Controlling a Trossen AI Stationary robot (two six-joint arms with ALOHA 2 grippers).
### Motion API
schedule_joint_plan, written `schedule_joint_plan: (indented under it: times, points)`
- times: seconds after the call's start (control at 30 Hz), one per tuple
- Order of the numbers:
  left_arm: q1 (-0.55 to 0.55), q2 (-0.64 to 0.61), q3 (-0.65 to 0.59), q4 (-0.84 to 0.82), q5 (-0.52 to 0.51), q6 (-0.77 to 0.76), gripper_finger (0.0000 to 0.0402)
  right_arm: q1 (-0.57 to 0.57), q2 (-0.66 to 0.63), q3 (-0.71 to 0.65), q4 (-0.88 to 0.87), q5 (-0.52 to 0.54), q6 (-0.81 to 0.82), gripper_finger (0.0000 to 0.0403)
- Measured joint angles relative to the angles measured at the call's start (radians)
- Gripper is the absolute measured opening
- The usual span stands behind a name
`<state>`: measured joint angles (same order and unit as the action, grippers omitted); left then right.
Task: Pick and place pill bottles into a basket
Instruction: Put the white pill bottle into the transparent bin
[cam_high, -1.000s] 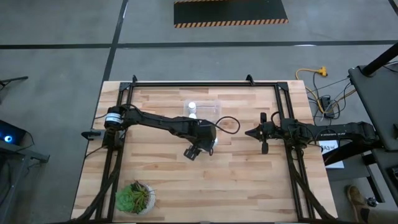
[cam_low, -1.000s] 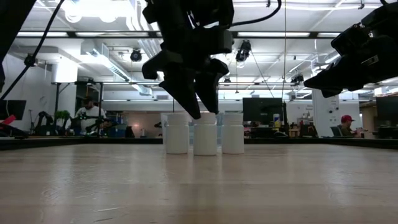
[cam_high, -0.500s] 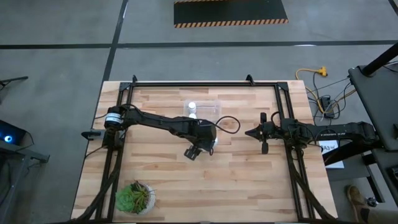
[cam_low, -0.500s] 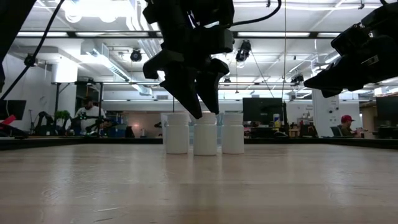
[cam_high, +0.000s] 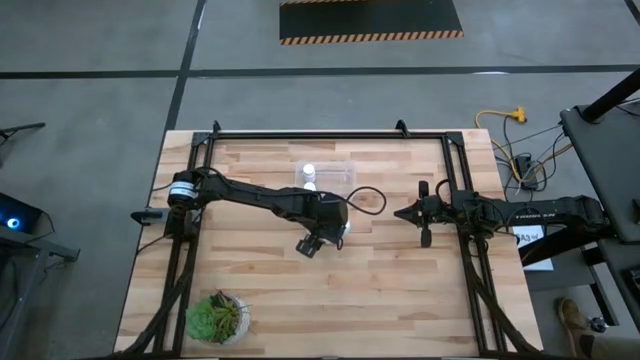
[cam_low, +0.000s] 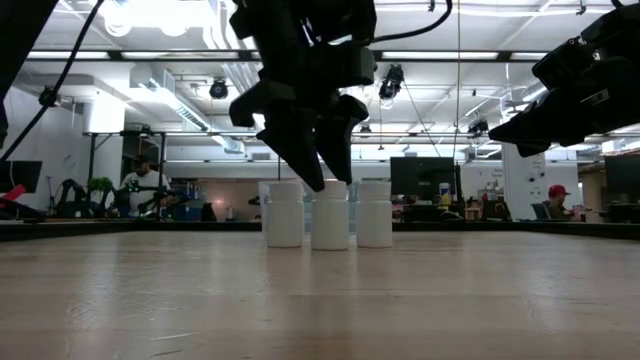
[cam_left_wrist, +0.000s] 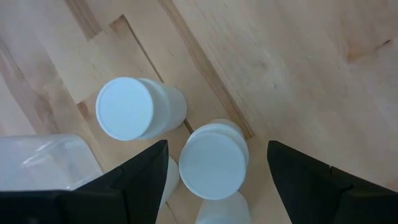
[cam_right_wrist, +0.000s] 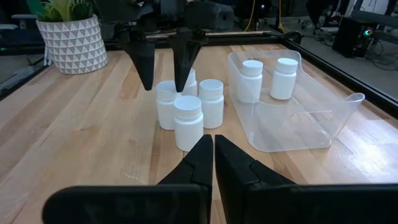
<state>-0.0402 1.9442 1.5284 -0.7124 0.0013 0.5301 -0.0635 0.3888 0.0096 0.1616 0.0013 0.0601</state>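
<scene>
Several white pill bottles stand upright in a tight cluster (cam_right_wrist: 188, 121) on the wooden table, next to the basket. The basket (cam_right_wrist: 323, 127) is a clear plastic bin that holds two more bottles (cam_right_wrist: 252, 79) (cam_right_wrist: 283, 77). My left gripper (cam_left_wrist: 217, 144) hangs open just above the cluster, pointing steeply down. Its fingers stand on either side of one bottle's cap (cam_left_wrist: 213, 163) without touching it. From table height, my left gripper (cam_low: 325, 183) has its fingertips about level with the cap tops. My right gripper (cam_right_wrist: 213, 140) is shut and touches nothing, held level near the table's right side (cam_high: 398, 213).
A green plant in a patterned white pot (cam_high: 215, 318) stands at the table's near left corner. Dark rails (cam_high: 300, 133) run along the far edge and both sides. Bare wood lies between the cluster and my right gripper.
</scene>
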Motion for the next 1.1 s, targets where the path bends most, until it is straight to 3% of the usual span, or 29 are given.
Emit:
schedule_joint_plan:
  times: [0.73, 0.87, 1.1]
  points:
    - [0.001, 0.0, -0.057, 0.056, -0.001, 0.0, 0.025, 0.0, 0.0, 0.0, 0.0, 0.0, 0.0, 0.0009]
    - [0.001, 0.0, -0.059, 0.058, -0.001, -0.001, 0.0224, 0.0, 0.0, 0.0, 0.0, 0.0, 0.0, 0.0009]
    - [0.001, -0.001, -0.055, 0.077, -0.001, -0.003, 0.0143, 0.0, 0.0, 0.0, 0.0, 0.0, 0.0, 0.0009]
